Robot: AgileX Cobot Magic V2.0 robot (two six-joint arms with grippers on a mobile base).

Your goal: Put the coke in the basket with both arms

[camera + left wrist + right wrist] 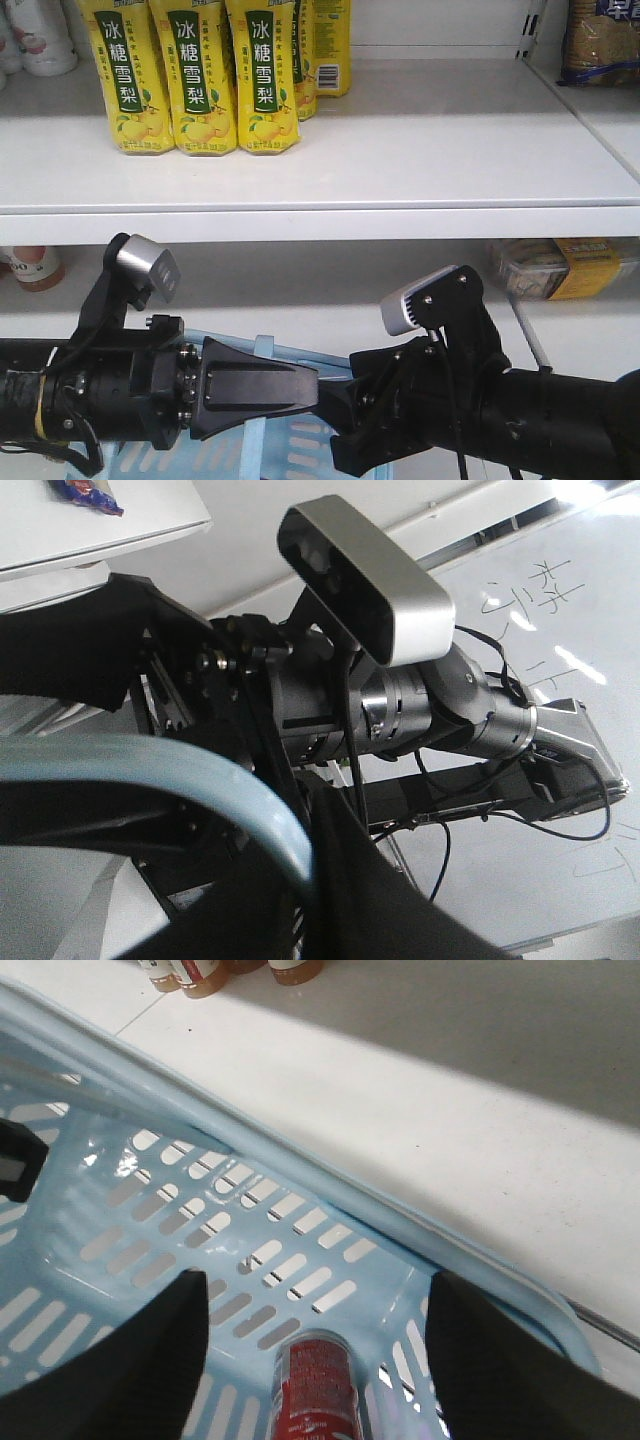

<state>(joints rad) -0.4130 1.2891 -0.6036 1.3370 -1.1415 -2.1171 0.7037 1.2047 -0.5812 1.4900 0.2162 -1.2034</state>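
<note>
The coke (315, 1385) lies inside the light blue basket (300, 1175), its silver base band toward the slotted wall. My right gripper (317, 1285) hangs open above it, black fingers (140, 1360) spread on either side of the bottle and apart from it. In the front view the right gripper (350, 435) points down-left into the basket (300, 450). My left gripper (300, 385) is a shut wedge pointing right, and the basket's flat band handle (262, 346) passes through it. That handle (150, 765) curves across the left wrist view, with the right arm's silver camera box (370, 575) behind it.
Yellow pear-drink bottles (190, 80) stand on the upper shelf (420, 140). On the lower shelf are a packaged tray (560, 268) at the right and a small bottle (35, 268) at the left. Bottles (200, 972) stand beyond the basket's far rim.
</note>
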